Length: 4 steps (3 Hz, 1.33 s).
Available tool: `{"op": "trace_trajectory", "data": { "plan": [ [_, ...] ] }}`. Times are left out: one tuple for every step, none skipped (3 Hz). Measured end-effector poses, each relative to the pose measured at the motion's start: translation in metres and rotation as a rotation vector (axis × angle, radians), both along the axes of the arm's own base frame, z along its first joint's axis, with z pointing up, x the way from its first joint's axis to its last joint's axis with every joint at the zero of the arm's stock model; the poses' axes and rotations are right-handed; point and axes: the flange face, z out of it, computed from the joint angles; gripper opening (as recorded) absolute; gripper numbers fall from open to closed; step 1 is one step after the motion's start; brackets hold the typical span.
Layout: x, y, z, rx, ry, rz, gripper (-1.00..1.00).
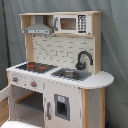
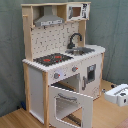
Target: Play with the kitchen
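Grey cloth is hanging behind the tall pale-wood-and-white toy kitchen [image 1: 55, 70], its oven door [image 2: 70, 106] standing open; my white pincer [image 2: 119, 95] is hovering nearby, grip unclear.

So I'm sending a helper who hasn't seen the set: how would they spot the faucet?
Find the tall toy kitchen of pale wood and white panels. On its countertop the red-ringed hob sits beside a sink. The faucet rises at the sink's back edge: the only black curved spout there.
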Motion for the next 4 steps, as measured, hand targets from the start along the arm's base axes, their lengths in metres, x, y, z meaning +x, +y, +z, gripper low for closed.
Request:
{"op": "trace_trajectory", "data": {
  "plan": [
    [0.007, -0.008, 0.001, 0.085, -0.011, -0.061, 1.0],
    [0.017, -0.006, 0.018, 0.133, -0.038, -0.13, 1.0],
    [0.031, -0.01, 0.047, 0.141, -0.059, -0.156, 1.0],
    [0.046, -0.014, 0.083, 0.138, -0.071, -0.174, 1.0]
  ]
}}
